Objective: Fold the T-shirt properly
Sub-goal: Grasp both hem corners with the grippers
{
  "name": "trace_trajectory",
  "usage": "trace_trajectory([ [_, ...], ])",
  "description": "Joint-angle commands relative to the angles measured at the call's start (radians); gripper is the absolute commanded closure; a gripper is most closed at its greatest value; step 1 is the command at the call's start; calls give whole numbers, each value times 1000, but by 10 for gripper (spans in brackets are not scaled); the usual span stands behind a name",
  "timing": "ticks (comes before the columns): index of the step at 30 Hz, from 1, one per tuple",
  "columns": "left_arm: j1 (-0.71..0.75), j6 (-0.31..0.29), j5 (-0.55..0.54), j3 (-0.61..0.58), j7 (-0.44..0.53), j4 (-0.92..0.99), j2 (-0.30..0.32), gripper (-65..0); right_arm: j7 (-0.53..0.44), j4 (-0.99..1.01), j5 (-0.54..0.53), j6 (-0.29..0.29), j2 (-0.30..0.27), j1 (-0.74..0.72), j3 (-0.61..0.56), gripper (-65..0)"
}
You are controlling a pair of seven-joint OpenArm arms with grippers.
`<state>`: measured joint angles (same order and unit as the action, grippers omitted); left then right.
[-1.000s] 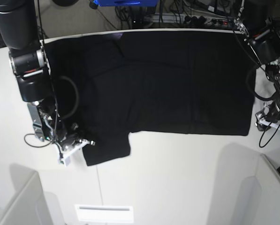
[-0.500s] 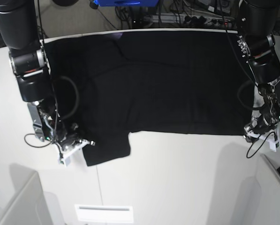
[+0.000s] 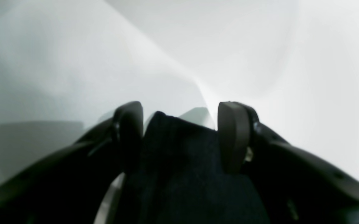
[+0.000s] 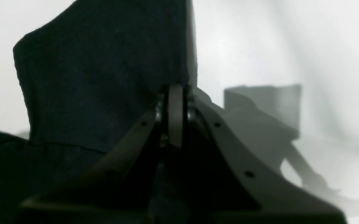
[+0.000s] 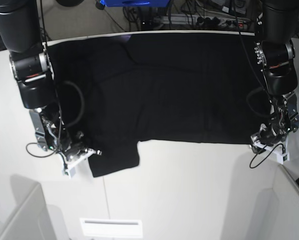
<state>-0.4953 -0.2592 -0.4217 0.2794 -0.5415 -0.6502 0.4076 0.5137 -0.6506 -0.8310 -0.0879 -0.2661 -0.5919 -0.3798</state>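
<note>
A: How does the T-shirt [image 5: 174,90] look?
B: Black and plain, spread flat on the white surface [image 5: 189,190], reaching its far edge. One short sleeve juts toward the near side by the right gripper [image 5: 91,152].

A: And that gripper's fingers [image 4: 175,115]?
B: Pressed together on the sleeve's edge, cloth caught between them.

A: The left gripper [image 3: 179,137]?
B: Its fingers [image 3: 232,137] stand apart, with the shirt's near corner lying between them, at the hem's end.
</note>
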Motion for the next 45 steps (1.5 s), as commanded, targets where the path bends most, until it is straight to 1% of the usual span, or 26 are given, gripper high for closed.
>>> trace_trajectory([
  [1, -19, 5, 2, -2, -12, -7, 15, -359, 13, -7, 9, 4, -11, -21, 0, 0],
  [3, -16, 5, 4, -2, -12, -4, 15, -355, 12, -7, 9, 4, -12, -21, 0, 0],
  [4, -13, 5, 4, -2, -12, -4, 15, -342, 12, -7, 9, 4, -12, -21, 0, 0],
  [5, -12, 5, 4, -2, -12, -4, 15, -306, 12, -7, 9, 4, -12, -21, 0, 0],
  [6, -10, 5, 4, -4, -12, -4, 15, -247, 10, -7, 9, 4, -12, -21, 2, 0],
  [8, -10, 5, 4, -4, -12, -4, 15, -105, 9, -7, 9, 4, -12, -20, 3, 0],
  [9, -9, 5, 4, -4, -12, -1, 15, -21, 6, -7, 9, 4, -12, -20, 3, 0],
  [10, -9, 5, 4, -4, -12, -1, 15, 0, -5, -7, 9, 4, -14, -20, 3, 0],
  [17, -9, 2, -1, -4, -12, -10, 17, 0, -71, -13, 9, 4, -19, 2, 5, 0],
  [22, -1, 1, -1, -4, -12, -24, 21, 0, -91, -16, 9, -3, -40, 3, 5, 0],
  [24, 34, 1, -3, -2, -12, -87, 21, 0, -106, -50, 9, -3, -43, 7, 5, 0],
  [27, 79, 1, -3, 1, -16, -196, 20, 0, -105, -97, 9, -3, -68, 8, 6, 0],
  [29, 83, 1, -4, 2, -16, -214, 18, 0, -105, -111, 9, -3, -69, 8, 6, 0],
  [33, 88, 1, -4, 7, -85, -268, 20, 0, -102, -157, 9, -3, -86, 16, 6, 0],
  [37, 128, 1, -4, 7, -99, -362, 27, 0, -94, -219, 5, -3, -109, 45, 6, 0],
  [40, 160, 1, -6, 13, -131, -422, 34, 0, -69, -282, 2, -2, -135, 72, 8, 0],
  [43, 203, 1, -6, 97, -159, -487, 29, 0, -62, -335, 2, 3, -154, 97, 8, 0],
  [45, 229, 1, -6, 139, -196, -538, 29, 0, -51, -357, 2, 3, -157, 120, 20, 0],
])
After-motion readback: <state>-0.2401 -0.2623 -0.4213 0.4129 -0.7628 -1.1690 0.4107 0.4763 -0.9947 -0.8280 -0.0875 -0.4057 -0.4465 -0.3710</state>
